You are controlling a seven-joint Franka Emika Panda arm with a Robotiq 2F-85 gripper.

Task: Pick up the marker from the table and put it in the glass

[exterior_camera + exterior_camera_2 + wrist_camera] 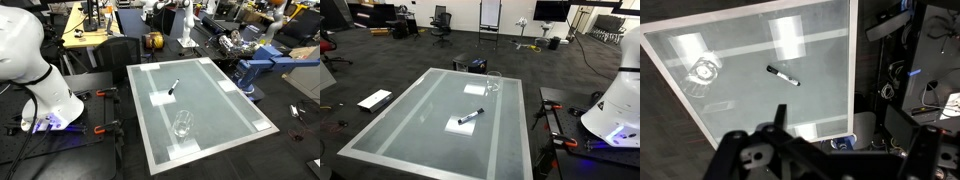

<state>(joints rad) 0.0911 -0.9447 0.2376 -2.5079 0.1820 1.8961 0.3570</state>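
Observation:
The marker (pixel 173 87) is a short white stick with a black cap, lying flat near the middle of the pale glossy table (pixel 230 100). It shows in both exterior views (pixel 471 116) and in the wrist view (pixel 782 75). The clear glass (pixel 182 124) (pixel 494 84) (pixel 705 70) stands upright and empty on the table, apart from the marker. My gripper (pixel 855 135) shows only in the wrist view, as dark blurred fingers spread apart at the bottom edge. It hangs high above the table (pixel 820 60), near its edge, and holds nothing.
White tape patches mark the table (pixel 420 110). The white robot base (pixel 45 100) stands beside the table. A blue machine (pixel 255 65) and a wooden workbench (pixel 85 35) lie beyond it. A flat white box (pixel 375 99) lies on the floor.

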